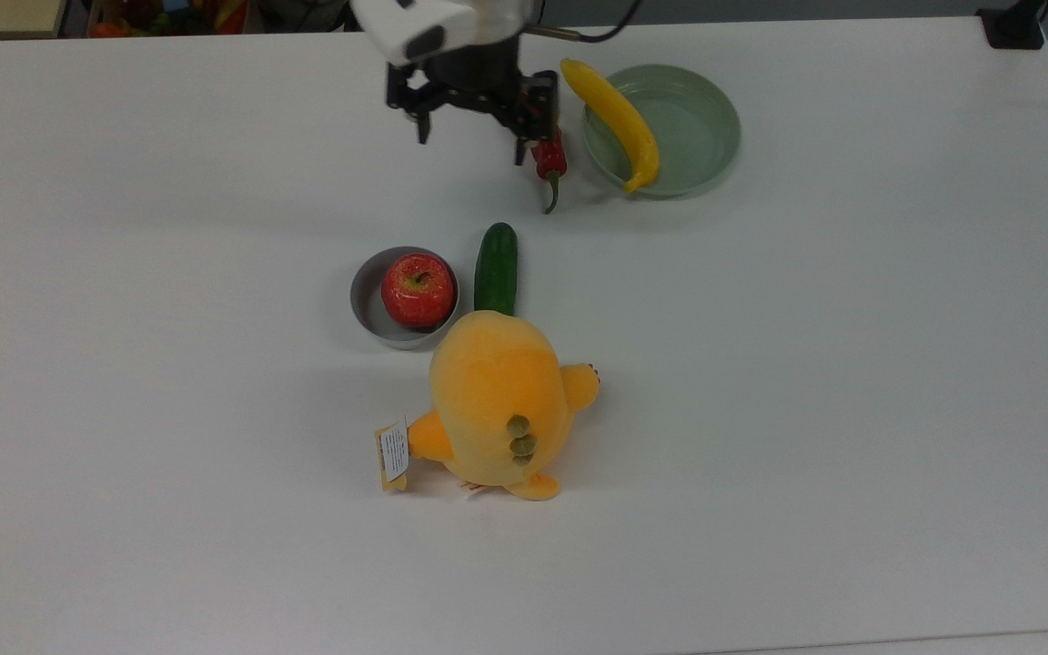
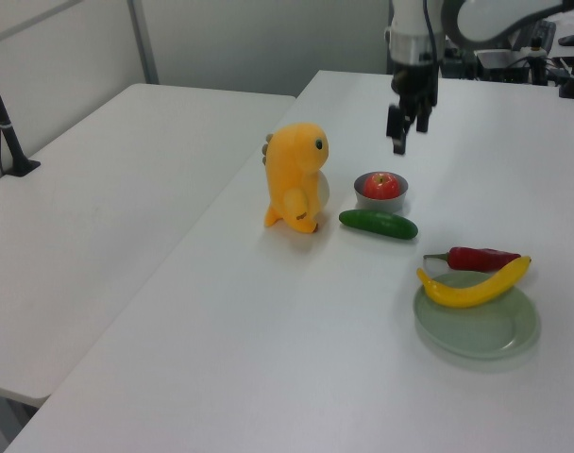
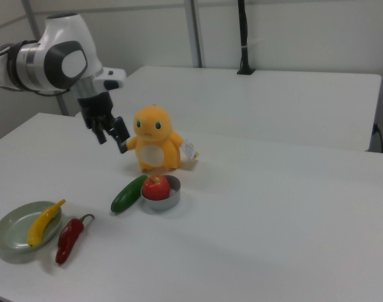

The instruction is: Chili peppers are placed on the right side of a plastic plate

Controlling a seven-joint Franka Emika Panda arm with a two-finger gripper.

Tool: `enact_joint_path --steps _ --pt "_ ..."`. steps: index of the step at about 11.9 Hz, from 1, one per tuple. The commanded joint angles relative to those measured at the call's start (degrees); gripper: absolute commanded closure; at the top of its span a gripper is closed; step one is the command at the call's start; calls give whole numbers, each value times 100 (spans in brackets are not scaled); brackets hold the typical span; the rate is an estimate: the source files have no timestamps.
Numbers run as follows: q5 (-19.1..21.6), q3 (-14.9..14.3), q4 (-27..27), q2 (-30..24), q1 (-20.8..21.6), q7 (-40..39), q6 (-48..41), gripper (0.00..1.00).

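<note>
Chili [image 1: 549, 160] lay on table just beside plate [image 1: 704, 100] rim, long axis along it, stem pointing off; gripper [image 1: 472, 109] hung above, fingers spread, holding nothing.

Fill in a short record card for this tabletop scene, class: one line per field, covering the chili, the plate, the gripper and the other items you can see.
chili pepper: lies on the table beside the plate, at the right view's right of it
plastic plate: pale green, holds a banana that overhangs its rim
gripper: open, raised above the table, holds nothing
grey bowl: holds a red apple
cucumber: on the table beside the bowl
plush toy: orange, standing behind the bowl in the right view
</note>
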Motion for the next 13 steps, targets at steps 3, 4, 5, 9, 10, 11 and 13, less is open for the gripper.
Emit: enact_joint_path --steps 3,4,5,9,10,11,13 --pt "361 -1365 -59 -544 818 -899 177 0" --pt "511 -1619 -59 -624 915 -1101 142 0" --pt "608 -1813 -50 -694 1072 -1147 -41 0" --pt "600 -1833 -50 -747 1153 -1182 -438 0" --pt "609 -1833 -50 -747 1153 -1182 -438 0" --pt "600 -1833 -50 -747 1153 -1182 -438 0" --pt "609 -1824 -50 -747 1118 -1217 -465 0"
